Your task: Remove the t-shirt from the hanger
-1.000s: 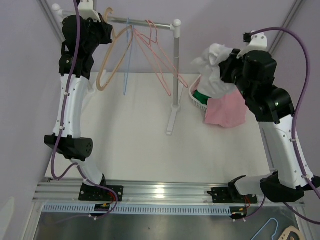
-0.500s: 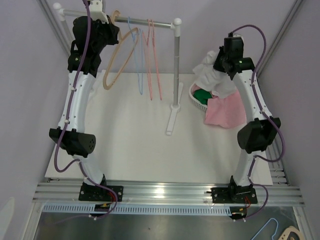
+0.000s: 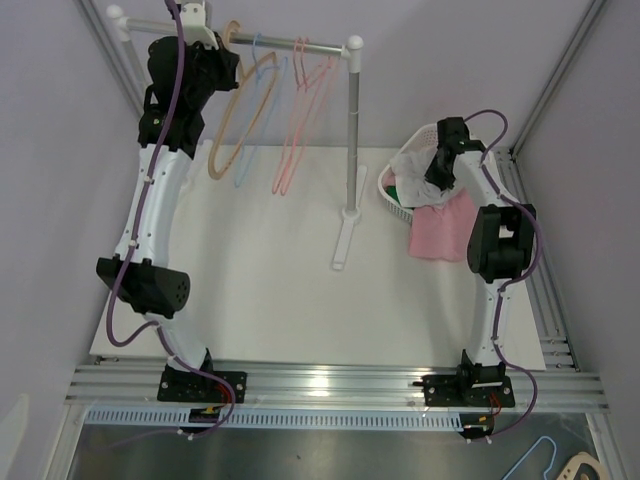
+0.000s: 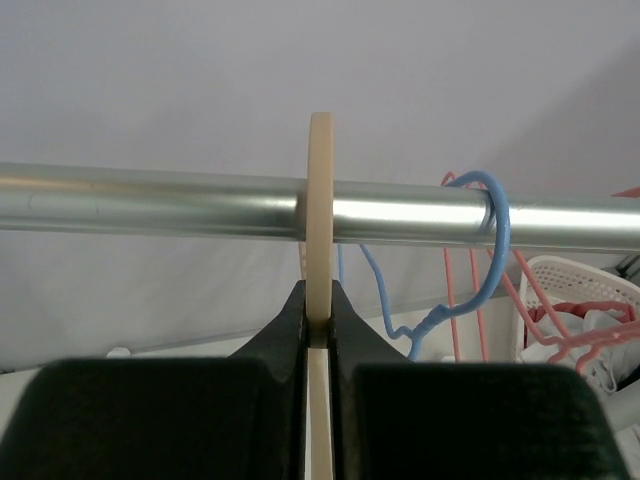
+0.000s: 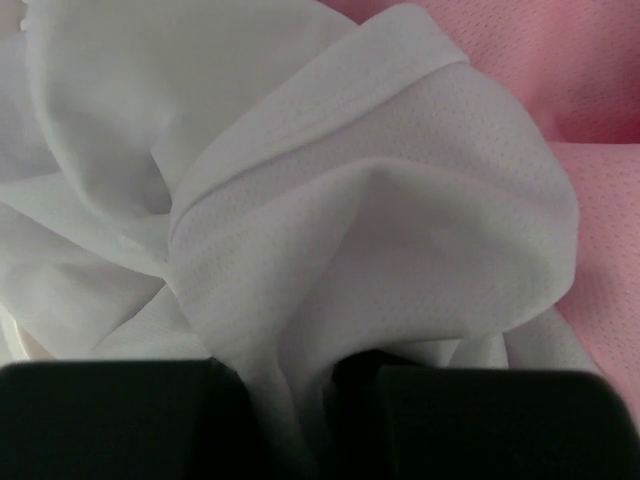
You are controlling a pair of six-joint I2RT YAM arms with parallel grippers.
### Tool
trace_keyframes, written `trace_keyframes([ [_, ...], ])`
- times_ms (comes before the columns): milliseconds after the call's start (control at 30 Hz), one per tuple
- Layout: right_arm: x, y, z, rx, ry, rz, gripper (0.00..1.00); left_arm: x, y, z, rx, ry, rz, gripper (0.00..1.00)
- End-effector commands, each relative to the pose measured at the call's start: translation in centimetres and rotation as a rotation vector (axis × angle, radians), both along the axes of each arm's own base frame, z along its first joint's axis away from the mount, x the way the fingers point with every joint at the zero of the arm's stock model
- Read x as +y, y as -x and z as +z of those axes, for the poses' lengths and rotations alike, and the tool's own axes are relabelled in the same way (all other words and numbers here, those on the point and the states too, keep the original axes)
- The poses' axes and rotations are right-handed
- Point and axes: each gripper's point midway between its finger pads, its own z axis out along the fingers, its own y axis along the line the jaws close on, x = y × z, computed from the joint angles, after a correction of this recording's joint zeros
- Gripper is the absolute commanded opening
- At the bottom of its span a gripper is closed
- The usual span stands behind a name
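White table (image 3: 260, 300) overhead, close-up left jaws pinch hanger (image 4: 320, 180), right jaws t-shirt (image 5: 350, 230)

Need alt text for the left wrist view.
The left gripper is shut on a beige hanger hooked over a metal rail. To the right hang a blue hanger and pink hangers, with a white basket at the edge.

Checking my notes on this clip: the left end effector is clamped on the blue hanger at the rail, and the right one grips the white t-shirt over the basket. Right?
Not quite. The left end effector is clamped on the beige hanger, not the blue hanger, which hangs free beside it on the rail, as the left wrist view shows. The rest holds.
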Motion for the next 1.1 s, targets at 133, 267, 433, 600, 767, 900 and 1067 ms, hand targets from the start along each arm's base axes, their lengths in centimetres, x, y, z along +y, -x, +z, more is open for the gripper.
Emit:
trace_keyframes([
  [133,-0.3,0.5,6.6,-0.104,-0.028,-0.007,0.59,0.2,2.2,1.6,-0.018,0.0,-0.001,0.17],
  [267,-0.4,-0.2,11.3,-0.194,-0.015,-0.003,0.68,0.1,2.3,2.0,-0.026,0.006,-0.006,0.26],
  [433,-0.5,-0.7,16.0,-0.261,0.016,0.008,0.92,0.5,2.7,2.9,-0.028,-0.001,0.008,0.4],
  [600,-0.4,0.4,19.0,-0.322,0.047,-0.002,1.0,1.1,3.6,3.2,-0.039,-0.016,0.032,0.55],
  [767,0.0,2.3,23.2,-0.417,0.024,0.015,0.99,1.9,4.5,2.6,-0.023,-0.013,0.069,0.99],
  [900,0.2,3.8,25.6,-0.466,0.011,0.035,0.99,2.5,7.1,3.7,-0.057,0.009,0.081,1.0],
  [1067,0.9,5.4,26.9,-0.477,-0.009,0.084,1.0,2.9,10.1,4.5,-0.077,0.041,0.078,0.99],
])
